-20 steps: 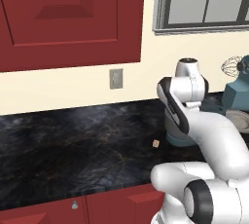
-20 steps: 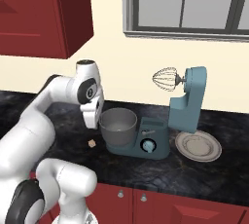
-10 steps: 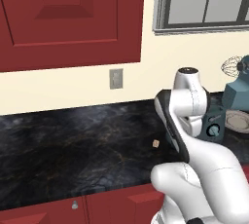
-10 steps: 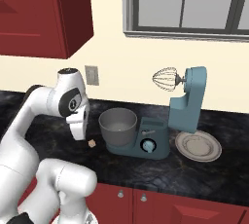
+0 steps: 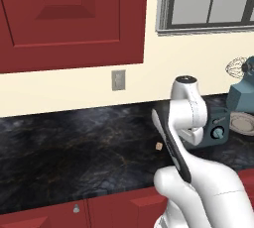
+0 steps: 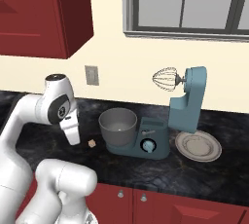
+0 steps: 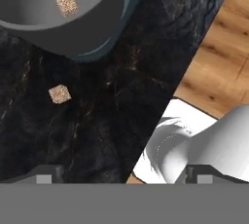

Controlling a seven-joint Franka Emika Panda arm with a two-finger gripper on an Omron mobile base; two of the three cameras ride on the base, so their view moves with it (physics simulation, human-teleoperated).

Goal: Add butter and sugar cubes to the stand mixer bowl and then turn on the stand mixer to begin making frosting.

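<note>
The stand mixer (image 6: 187, 108) is slate-teal, its head tilted up with the wire whisk (image 6: 164, 79) raised and a blue dial (image 6: 147, 145) on its base. The grey stand mixer bowl (image 6: 118, 126) sits on that base. One tan sugar cube (image 7: 65, 3) lies inside the bowl (image 7: 44, 18). Another sugar cube (image 7: 60, 93) rests on the black counter just left of the bowl (image 6: 91, 143) (image 5: 158, 146). My gripper (image 7: 124, 177) is open and empty, hanging over the counter left of the bowl and near the loose cube (image 6: 74, 140). The butter is out of view.
A round grey plate (image 6: 198, 145) lies right of the mixer. The black counter (image 5: 74, 142) stretches far to the left. Its front edge, with wood floor (image 7: 219, 57) below, runs close by the gripper. Red cabinets hang above, and a wall outlet (image 6: 90, 75) sits behind.
The arm has swung left, away from above the bowl's rim, and the hand now hangs lower over the counter beside the loose cube. The gripper stays open and empty.
</note>
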